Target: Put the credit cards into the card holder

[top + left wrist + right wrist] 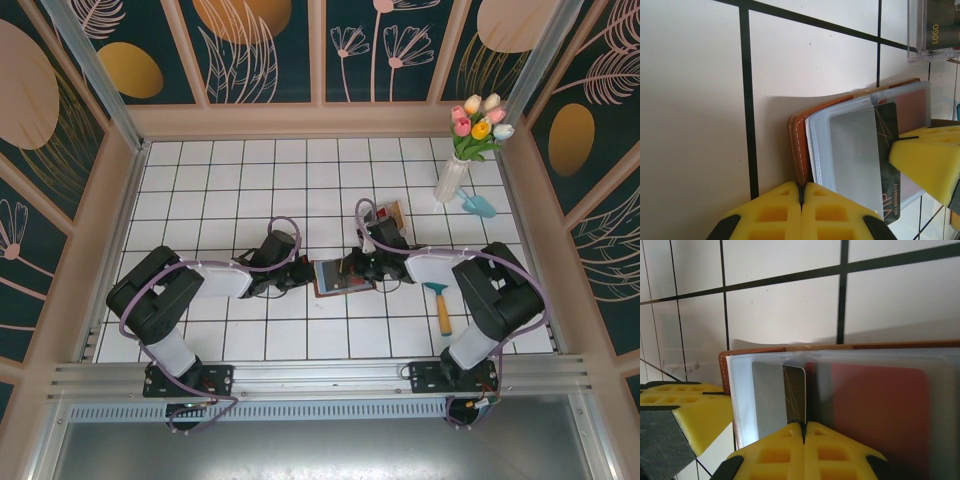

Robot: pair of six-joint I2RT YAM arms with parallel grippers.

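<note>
Holder (343, 276) lies open at frame centre, between both arms. Left gripper (802, 197) is pinched on its brown edge, I judge to steady it. Right gripper (804, 435) is clamped on black card (795, 392), which sits part-way in a clear sleeve. Red card (880, 410) already pocketed.

Black card (889, 150) at the card holder (800, 145): pale "VIP" near its lower end; below it a smaller line beginning "NO.", digits too small to read surely; dark card (940, 22) in the clear tray (912, 35): gold "LOGO", printed sideways.
</note>
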